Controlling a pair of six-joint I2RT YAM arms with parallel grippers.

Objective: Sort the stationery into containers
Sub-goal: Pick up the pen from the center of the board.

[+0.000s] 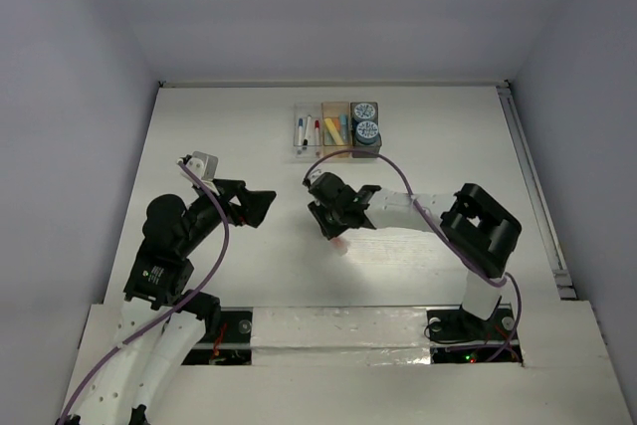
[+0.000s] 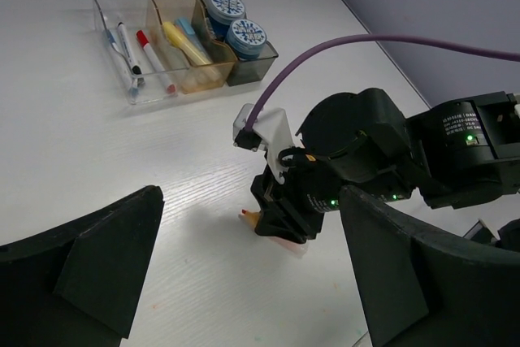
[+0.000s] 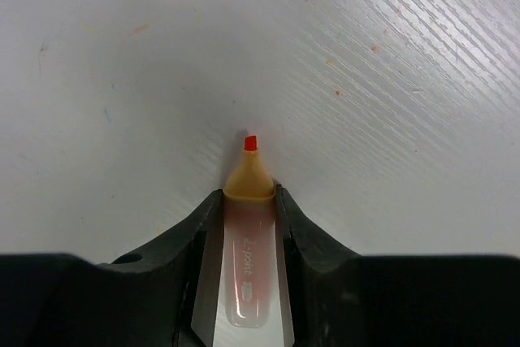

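Between pale grey walls (image 1: pixel 318 7), a white, streaked table (image 1: pixel 229 146) (faint coloured flecks) fills the view; three joined containers (image 2: pixel 199 83) sit at its far side; left gripper (image 1: pixel 259 206) spread; right gripper (image 3: pixel 248 201) pinches an orange-tipped marker (image 3: pixel 248 258) mid-table.

Marker (image 3: pixel 246 237) in black right claw (image 3: pixel 248 201): red-orange tip, tan collar, pinkish translucent body. Surface (image 3: pixel 382 54) white with faint coloured flecks.

Toward 12 o'clock:
- clear bin (image 2: pixel 150 95)
- orange-tinted bin (image 2: pixel 203 80)
- dark grey bin (image 2: pixel 252 69)

Pens (image 2: pixel 154 61) white, with red, blue and black caps. Rolls (image 2: pixel 244 36) blue-white, radial dial pattern. Cable (image 2: pixel 325 50) purple.
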